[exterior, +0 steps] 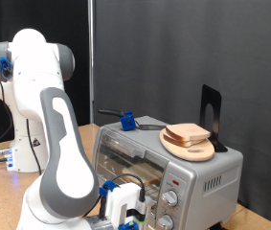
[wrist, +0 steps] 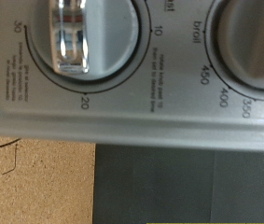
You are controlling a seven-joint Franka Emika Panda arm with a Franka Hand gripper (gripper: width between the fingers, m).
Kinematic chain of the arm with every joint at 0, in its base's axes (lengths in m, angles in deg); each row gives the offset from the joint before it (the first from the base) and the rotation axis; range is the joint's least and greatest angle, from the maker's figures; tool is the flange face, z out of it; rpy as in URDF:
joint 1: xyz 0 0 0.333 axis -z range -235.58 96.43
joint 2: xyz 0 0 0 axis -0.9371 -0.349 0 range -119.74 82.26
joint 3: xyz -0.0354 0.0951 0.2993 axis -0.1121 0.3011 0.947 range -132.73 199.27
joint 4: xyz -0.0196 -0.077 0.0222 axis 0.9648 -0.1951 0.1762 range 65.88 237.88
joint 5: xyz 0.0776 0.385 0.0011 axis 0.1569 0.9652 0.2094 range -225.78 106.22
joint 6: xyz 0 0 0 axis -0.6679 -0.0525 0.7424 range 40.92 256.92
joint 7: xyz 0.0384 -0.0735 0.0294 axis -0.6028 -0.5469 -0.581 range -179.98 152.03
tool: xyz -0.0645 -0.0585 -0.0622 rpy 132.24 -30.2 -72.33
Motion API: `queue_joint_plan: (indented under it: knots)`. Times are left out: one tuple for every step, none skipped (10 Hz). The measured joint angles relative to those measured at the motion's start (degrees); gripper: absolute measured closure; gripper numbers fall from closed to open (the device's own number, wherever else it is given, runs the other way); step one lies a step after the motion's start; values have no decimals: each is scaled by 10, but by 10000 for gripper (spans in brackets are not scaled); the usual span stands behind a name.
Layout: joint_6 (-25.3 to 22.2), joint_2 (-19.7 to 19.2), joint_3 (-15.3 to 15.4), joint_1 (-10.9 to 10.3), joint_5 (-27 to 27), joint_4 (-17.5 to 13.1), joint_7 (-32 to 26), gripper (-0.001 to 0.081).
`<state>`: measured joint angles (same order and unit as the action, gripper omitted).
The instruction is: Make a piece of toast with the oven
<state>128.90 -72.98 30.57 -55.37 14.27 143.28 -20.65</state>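
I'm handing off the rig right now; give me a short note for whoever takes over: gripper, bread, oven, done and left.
Gripper: low in front of the oven's control panel by the knobs; the wrist view shows only the timer dial and temperature dial close up, no fingers visible, so open or shut is unclear.
Piece of toast: inside the oven; two more slices on the round wooden board on top.
Oven door: looks shut.
Done: a slice of bread is in the oven.
Left: turning the oven's knob, toasting.
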Motion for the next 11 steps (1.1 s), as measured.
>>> queue_joint_plan:
  knots:
    - [2, 0, 0, -2, 0, 3, -3, 124]
    - [3, 0, 0, -5, 1, 5, -4, 124]
    - [3, 1, 1, -8, 1, 7, -6, 124]
    - [3, 2, 2, -9, 2, 9, -7, 124]
    - [3, 3, 4, -10, 2, 11, -7, 124]
    - [3, 5, 6, -12, 2, 12, -7, 124]
    - [3, 5, 7, -12, 2, 12, -7, 124]
    - [3, 6, 8, -13, 2, 13, -7, 124]
    - [3, 8, 10, -13, 3, 13, -7, 124]
    - [3, 10, 11, -13, 3, 15, -7, 124]
    - [3, 15, 13, -13, 3, 17, -7, 124]
